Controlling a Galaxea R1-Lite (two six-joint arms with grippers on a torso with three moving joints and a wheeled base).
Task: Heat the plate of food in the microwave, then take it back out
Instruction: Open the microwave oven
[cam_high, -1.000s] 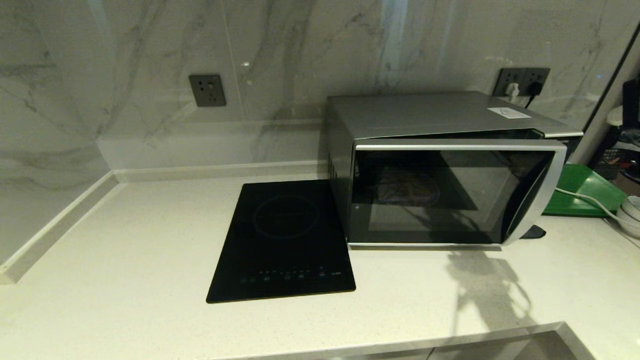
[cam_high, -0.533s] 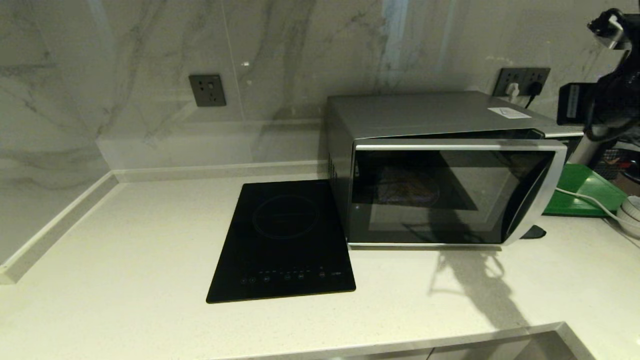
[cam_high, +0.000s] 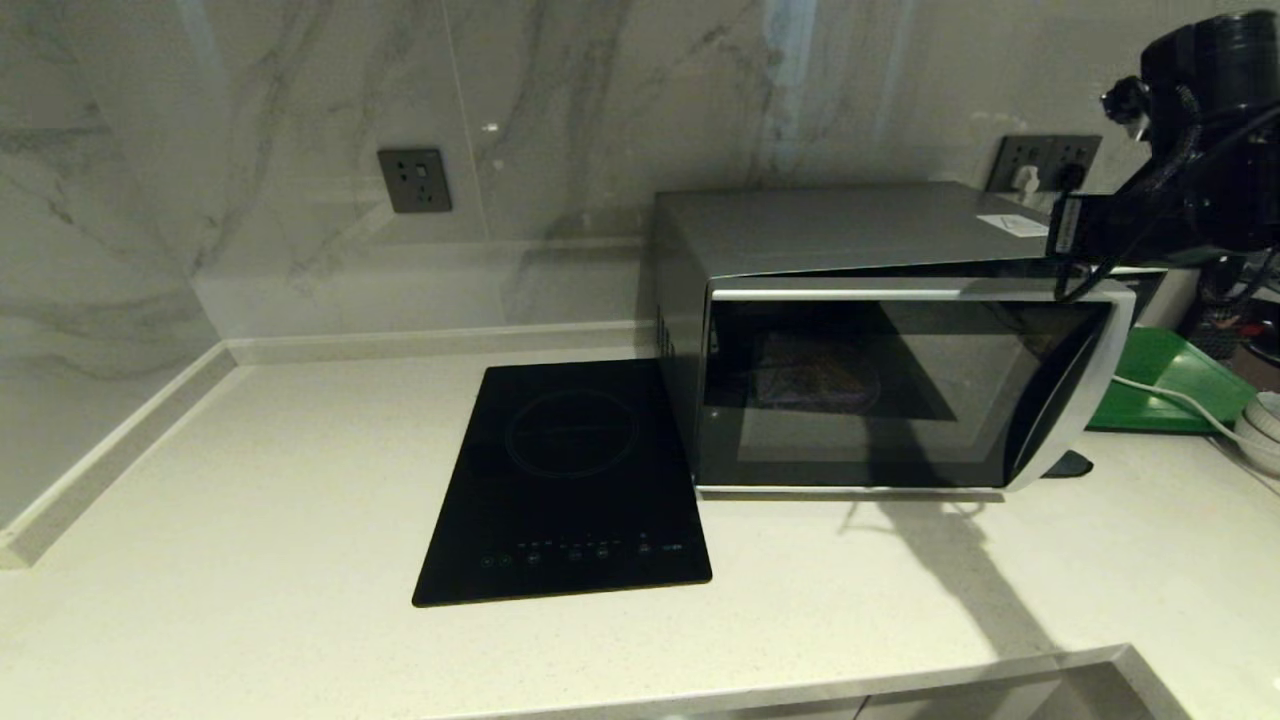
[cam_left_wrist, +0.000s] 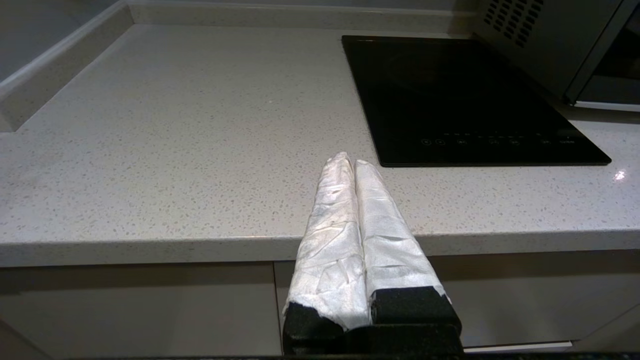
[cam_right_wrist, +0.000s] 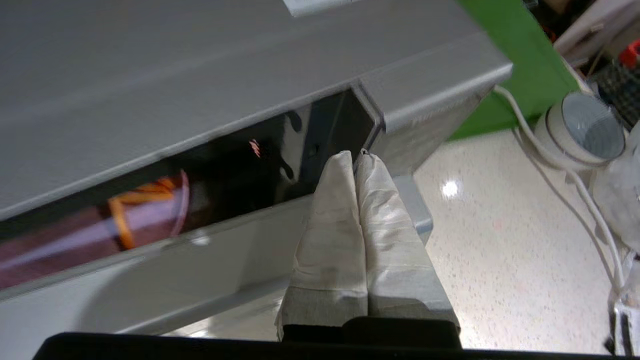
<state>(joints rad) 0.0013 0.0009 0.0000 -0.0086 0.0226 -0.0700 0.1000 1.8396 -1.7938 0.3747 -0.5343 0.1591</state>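
Observation:
The silver microwave stands on the counter with its dark glass door slightly ajar at the handle side. Dimly through the glass I see the plate of food inside. The gap above the door also shows the lilac plate with its orange sticks. My right gripper is shut and empty, its tips at the top corner of the door's free edge. The right arm hangs above the microwave's right end. My left gripper is shut and empty, parked low over the counter's front edge.
A flat black induction hob lies left of the microwave. Right of it are a green tray, a white cable and stacked pale bowls. Marble wall with sockets runs behind.
The right arm has come into the head view from the upper right and moved left over the microwave's right end. Its shadow on the counter has shifted. The door stands as before.

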